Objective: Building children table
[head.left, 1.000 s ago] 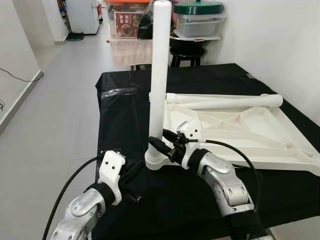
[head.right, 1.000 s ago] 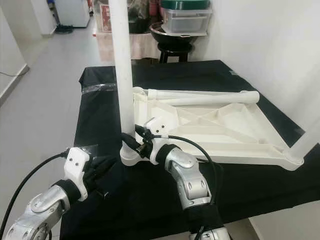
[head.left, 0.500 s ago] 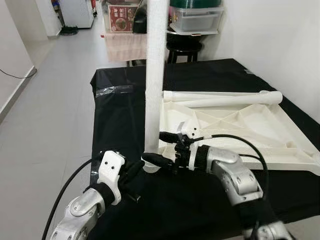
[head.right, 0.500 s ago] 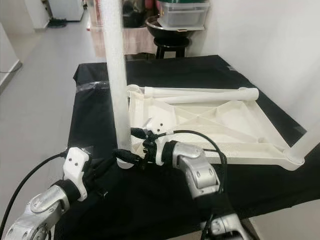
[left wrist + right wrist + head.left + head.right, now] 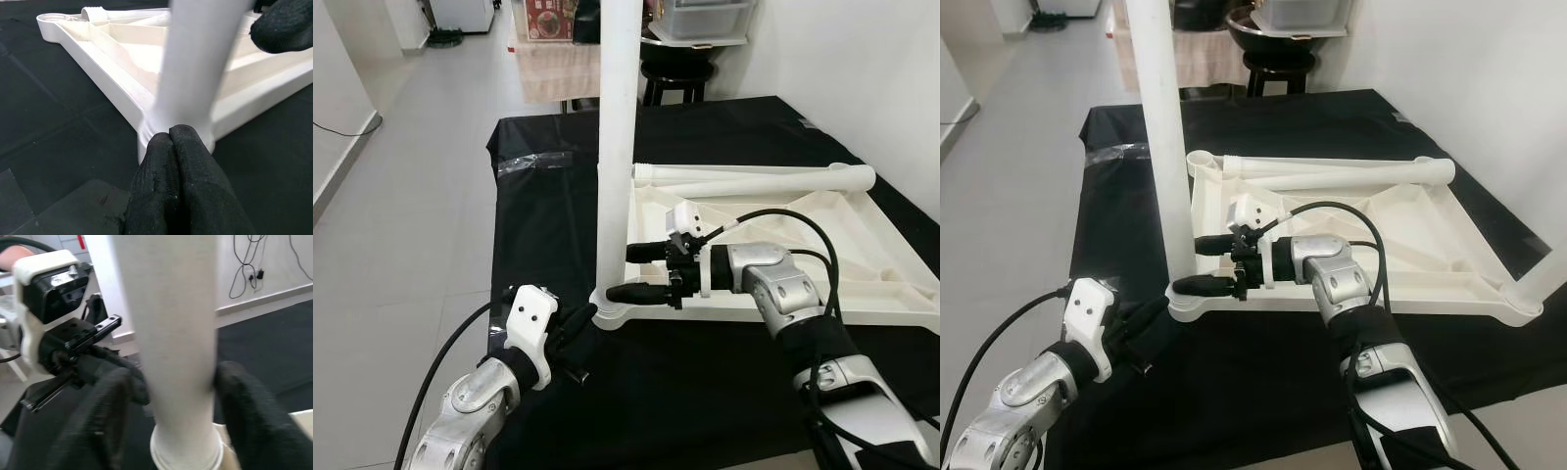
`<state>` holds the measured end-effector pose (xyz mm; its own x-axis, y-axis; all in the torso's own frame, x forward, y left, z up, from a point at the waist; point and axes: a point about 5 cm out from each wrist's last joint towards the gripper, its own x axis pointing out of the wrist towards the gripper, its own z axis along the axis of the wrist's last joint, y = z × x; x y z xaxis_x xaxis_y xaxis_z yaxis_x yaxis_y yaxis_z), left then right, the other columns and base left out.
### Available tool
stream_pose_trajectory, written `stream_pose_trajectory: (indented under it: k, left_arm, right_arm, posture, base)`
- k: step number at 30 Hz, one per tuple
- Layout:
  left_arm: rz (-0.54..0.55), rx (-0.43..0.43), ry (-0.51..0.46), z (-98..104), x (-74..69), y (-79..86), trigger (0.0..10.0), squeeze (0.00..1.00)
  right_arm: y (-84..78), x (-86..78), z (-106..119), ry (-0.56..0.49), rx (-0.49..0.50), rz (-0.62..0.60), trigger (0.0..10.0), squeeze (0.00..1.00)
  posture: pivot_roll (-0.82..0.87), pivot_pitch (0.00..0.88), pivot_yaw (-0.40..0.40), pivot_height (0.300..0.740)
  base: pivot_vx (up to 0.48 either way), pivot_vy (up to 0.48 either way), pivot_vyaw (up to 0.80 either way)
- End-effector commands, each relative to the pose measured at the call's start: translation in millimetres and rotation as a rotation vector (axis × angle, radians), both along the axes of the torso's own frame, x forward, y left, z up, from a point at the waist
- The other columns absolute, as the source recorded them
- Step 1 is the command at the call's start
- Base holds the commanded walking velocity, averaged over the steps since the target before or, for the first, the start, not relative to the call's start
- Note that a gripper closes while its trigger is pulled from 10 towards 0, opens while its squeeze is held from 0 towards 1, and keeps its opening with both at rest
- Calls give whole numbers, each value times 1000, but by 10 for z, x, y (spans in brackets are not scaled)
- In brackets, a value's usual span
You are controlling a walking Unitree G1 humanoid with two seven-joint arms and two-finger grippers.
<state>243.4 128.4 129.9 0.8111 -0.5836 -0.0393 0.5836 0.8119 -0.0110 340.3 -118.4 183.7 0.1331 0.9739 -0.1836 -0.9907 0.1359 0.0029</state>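
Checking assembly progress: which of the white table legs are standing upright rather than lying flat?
The leg at the tabletop's near-left corner stands upright, between the right gripper's fingers. Another stands upright at the near-right corner. The other two legs lie flat along the far edge.

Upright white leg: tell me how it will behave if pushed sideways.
The upright white leg looks like a rigid plastic tube, so probably stiff and light. It stands tall in the tabletop's corner socket, so a push may lever or tip it. Its smooth surface could slip between the right end effector's fingers.

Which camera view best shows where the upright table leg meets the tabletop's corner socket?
The left wrist view: the upright leg enters the socket just beyond the shut left claw. The eye views show it smaller; the right wrist view is blurred.
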Motion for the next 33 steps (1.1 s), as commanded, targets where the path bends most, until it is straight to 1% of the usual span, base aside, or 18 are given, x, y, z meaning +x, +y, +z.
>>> stream_pose_trajectory:
  k: [1,7,10,12,13,14,15,16,17,20,21,26,27,28,29,30,31,33]
  left_arm:
    - [-1,-2,10,-14,-10,-19,10000,0]
    - [-5,-8,10,-5,-16,-28,10000,0]
    - [-6,-9,9,3,-21,-23,10000,0]
    - [-7,-8,9,8,-24,-15,10000,0]
    - [-7,-8,9,8,-24,-15,10000,0]
    - [-5,-7,8,9,-22,-3,10000,0]
    - [-5,-7,8,9,-22,-3,10000,0]
    - [-3,-7,7,13,-19,5,10000,0]
    - [-3,-6,7,15,-13,14,10000,0]
    - [-4,-6,9,9,-2,22,10000,0]
    - [-5,-6,10,5,2,27,10000,0]
    - [-7,-7,11,8,7,25,10000,0]
    - [-3,-8,10,8,8,24,10000,0]
    - [-3,-8,10,8,8,24,10000,0]
    - [1,-10,9,9,7,20,10000,0]
    - [4,-11,9,9,8,19,10000,0]
    - [6,-11,8,8,8,19,10000,0]
    - [7,-12,8,8,7,15,10000,0]
  right_arm:
    - [40,-58,-4,0,26,67,0,0]
    - [-42,-155,-68,1,43,37,0,0]
    - [-46,-242,-122,-8,50,-18,0,0]
    - [20,-285,-211,-9,65,-178,0,0]
    - [20,-285,-211,-9,65,-178,0,0]
    - [63,-200,-388,62,162,-543,0,0]
    - [63,-200,-388,62,162,-543,0,0]
    - [114,-240,-461,-59,82,-687,0,0]
    - [133,-231,-407,-137,70,-757,0,0]
    - [129,-186,-417,-151,40,-760,0,0]
    - [139,-163,-452,-118,31,-753,0,0]
    - [166,-173,-474,-106,9,-726,0,0]
    - [150,-165,-467,-88,17,-734,1137,0]
    - [150,-165,-467,-88,17,-734,1137,0]
    - [138,-164,-453,-60,33,-733,10000,0]
    - [139,-170,-417,-47,60,-703,10000,729]
    - [142,-177,-393,-40,78,-682,10000,1000]
    - [152,-177,-350,-17,111,-633,10000,1000]
  posture:
    - [-10,57,-40,740]
    - [-21,69,-37,740]
    - [-29,79,-40,740]
    - [-31,83,-45,740]
    - [-31,83,-45,740]
    - [-44,86,-45,740]
    - [-44,86,-45,740]
    - [-33,88,-44,740]
    - [-32,90,-41,740]
    - [-35,83,-35,740]
    - [-41,76,-34,740]
    - [-39,76,-33,740]
    - [-38,74,-34,740]
    - [-38,74,-34,740]
    - [-34,74,-34,740]
    - [-30,75,-33,740]
    - [-30,75,-33,740]
    - [-28,74,-33,740]
  base:
    - [0,0,0]
    - [0,0,0]
    - [0,0,0]
    - [0,0,0]
    - [0,0,0]
    - [0,0,0]
    - [0,0,0]
    - [0,0,0]
    - [0,0,0]
    - [0,0,0]
    - [0,0,0]
    - [0,0,0]
    - [0,0,0]
    - [0,0,0]
    - [0,0,0]
    - [0,0,0]
    - [0,0,0]
    - [0,0,0]
